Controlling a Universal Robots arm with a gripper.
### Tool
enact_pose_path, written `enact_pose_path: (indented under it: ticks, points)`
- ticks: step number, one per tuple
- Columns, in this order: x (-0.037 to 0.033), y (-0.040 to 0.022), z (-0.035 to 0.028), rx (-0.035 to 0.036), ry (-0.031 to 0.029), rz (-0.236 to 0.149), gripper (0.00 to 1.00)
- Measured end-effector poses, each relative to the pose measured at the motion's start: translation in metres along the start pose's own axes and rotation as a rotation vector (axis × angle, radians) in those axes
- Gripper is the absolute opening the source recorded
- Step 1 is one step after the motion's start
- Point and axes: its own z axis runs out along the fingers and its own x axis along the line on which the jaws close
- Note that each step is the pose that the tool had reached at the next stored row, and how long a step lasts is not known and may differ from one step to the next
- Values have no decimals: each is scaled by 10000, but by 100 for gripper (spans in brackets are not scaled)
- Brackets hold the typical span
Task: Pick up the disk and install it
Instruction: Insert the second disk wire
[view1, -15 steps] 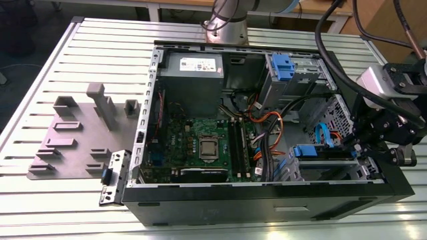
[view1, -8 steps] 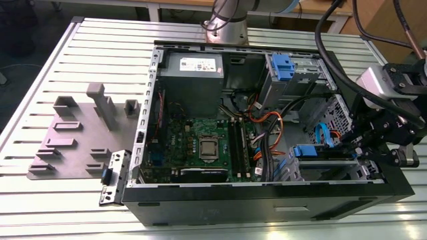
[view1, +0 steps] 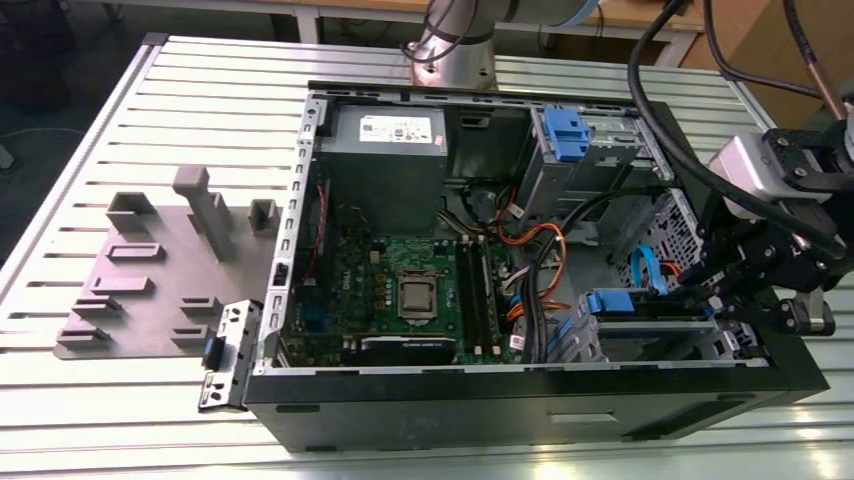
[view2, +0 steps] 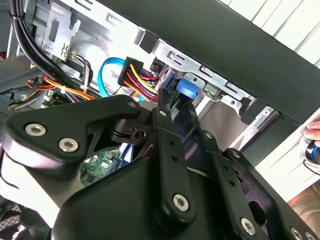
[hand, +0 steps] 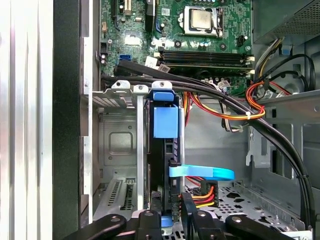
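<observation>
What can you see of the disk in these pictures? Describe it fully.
The disk stands on edge in the metal bay of the open computer case, dark-bodied, edged by a blue plastic rail with a tab at its far end. The gripper sits at its near end; a blue cable lies beside it.

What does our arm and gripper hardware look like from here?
The gripper is matte black, built of flat jointed links with silver screw heads. A light grey wrist block sits above it, black cables loop overhead, and the arm is silver-grey.

Between the matt black metal fingers (hand: 176, 212), the disk (hand: 167, 165) is showing glossy blue plastic; the desk (view1: 187, 110) is gleaming ribbed aluminium.
</observation>
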Motion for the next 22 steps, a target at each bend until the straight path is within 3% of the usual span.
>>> enact_pose_path:
  ticks: [20, 22]
  points:
    - [-1, 9, 22, 0, 0, -5, 30]
    - [-1, 10, 21, 0, 2, -5, 22]
